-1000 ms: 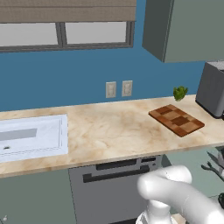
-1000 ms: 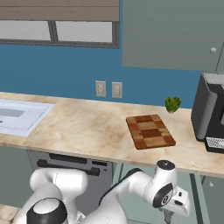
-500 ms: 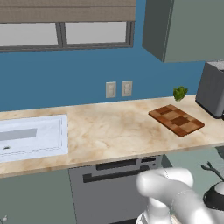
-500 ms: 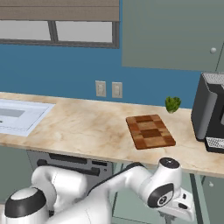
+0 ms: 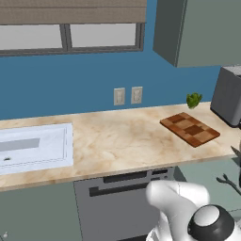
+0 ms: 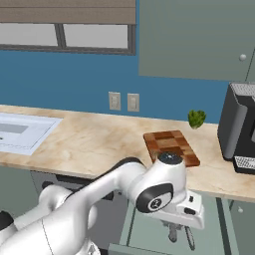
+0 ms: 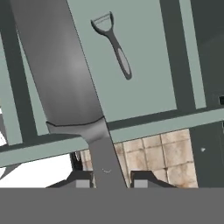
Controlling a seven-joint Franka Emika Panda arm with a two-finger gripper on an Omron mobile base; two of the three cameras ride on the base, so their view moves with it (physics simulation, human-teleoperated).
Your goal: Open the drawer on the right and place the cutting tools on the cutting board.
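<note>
My gripper (image 7: 109, 179) is shut on the knife's dark handle, and its wide grey blade (image 7: 65, 74) runs up and away from the fingertips (image 7: 81, 180). Beyond it, a slim dark peeler (image 7: 116, 43) lies on the grey-green floor of the open drawer (image 7: 144, 87). In the right base view the gripper (image 6: 180, 233) hangs under the white wrist, over the open drawer (image 6: 226, 224) below the counter. The checkered wooden cutting board (image 6: 171, 147) (image 5: 189, 129) lies bare on the counter, above and behind the gripper.
A black coffee machine (image 6: 241, 132) stands right of the board, with a small green plant (image 6: 196, 118) behind it. The dark dishwasher front (image 5: 117, 202) is left of the drawer. A white sink (image 5: 33, 148) sits at the counter's left end.
The wrist has risen and swung left over the open drawer, with the knife in the gripper. Board and counter items have not moved.
</note>
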